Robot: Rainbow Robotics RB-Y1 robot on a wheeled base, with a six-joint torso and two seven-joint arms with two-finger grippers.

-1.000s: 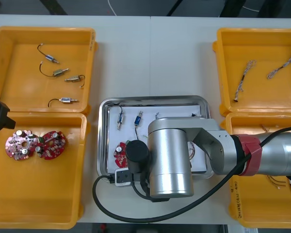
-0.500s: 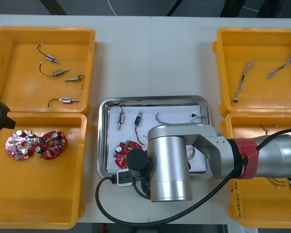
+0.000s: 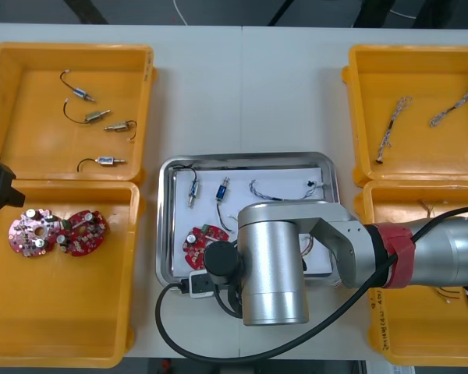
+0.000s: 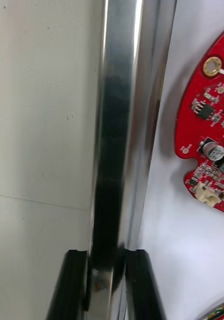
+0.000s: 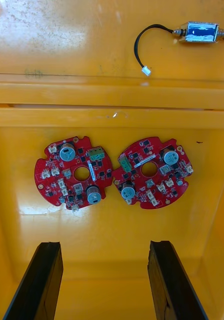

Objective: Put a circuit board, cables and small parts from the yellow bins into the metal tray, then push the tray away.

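Right tool (image 4: 105, 252) clamped on the near rim of the metal tray (image 3: 246, 158); left tool (image 5: 104, 245) open over a yellow bin (image 5: 112, 235).
In the right wrist view the black fingers (image 4: 71, 285) stand on either side of the tray's shiny rim, one on the surface (image 4: 41, 125) side and one over the white inside, near a red circuit board (image 4: 212, 125). From the front, the tray lies between the bins with the right arm over its near middle. It holds that board, two small metal parts (image 3: 193, 191) and a blue and white cable (image 3: 269, 191). The left tool hangs with fingers wide apart above two spare boards (image 5: 74, 172) lying edge to edge in the near left bin.
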